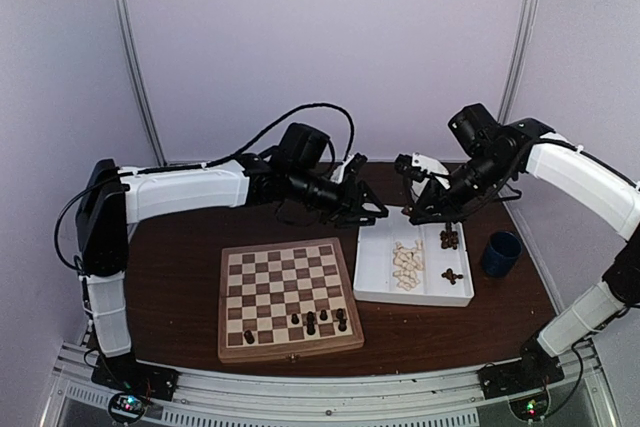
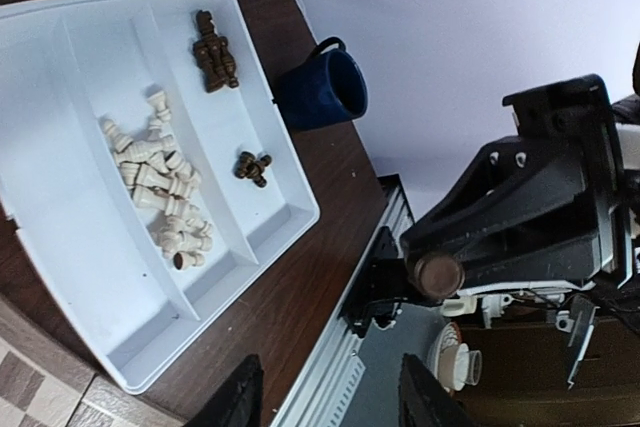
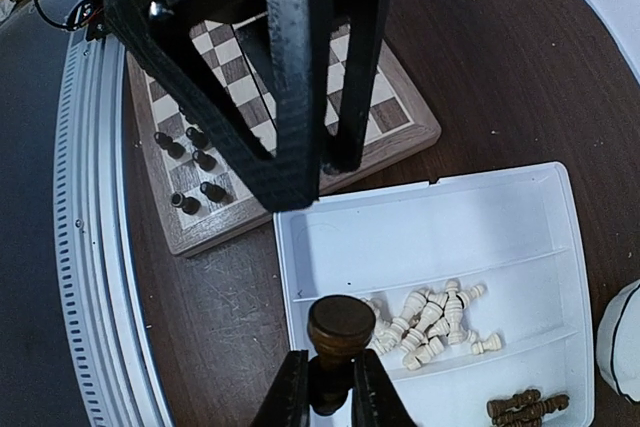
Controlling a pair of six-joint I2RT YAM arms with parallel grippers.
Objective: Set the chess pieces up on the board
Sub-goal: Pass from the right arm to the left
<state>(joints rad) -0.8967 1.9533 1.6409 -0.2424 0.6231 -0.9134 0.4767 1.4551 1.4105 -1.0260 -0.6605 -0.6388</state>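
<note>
Now, the board (image 1: 270, 282) lies to the left of and nearer than my right gripper (image 3: 328, 397). That gripper hangs above the white tray (image 1: 375, 267), pinching one dark piece (image 3: 340, 325) with its axis across my fingers. My left gripper (image 2: 330, 397), spread and empty, hangs near the tray's far left corner. Several dark pieces (image 1: 310, 322) stand in the board's near rows, and the nearest row looks mostly bare.

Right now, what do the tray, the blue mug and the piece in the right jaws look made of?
The tray looks like white plastic: smooth moulded dividers, soft sheen. The blue mug has a slight gloss, maybe enamel or ceramic; can't tell. The dark piece seems turned wood, brown with a satin top.
</note>
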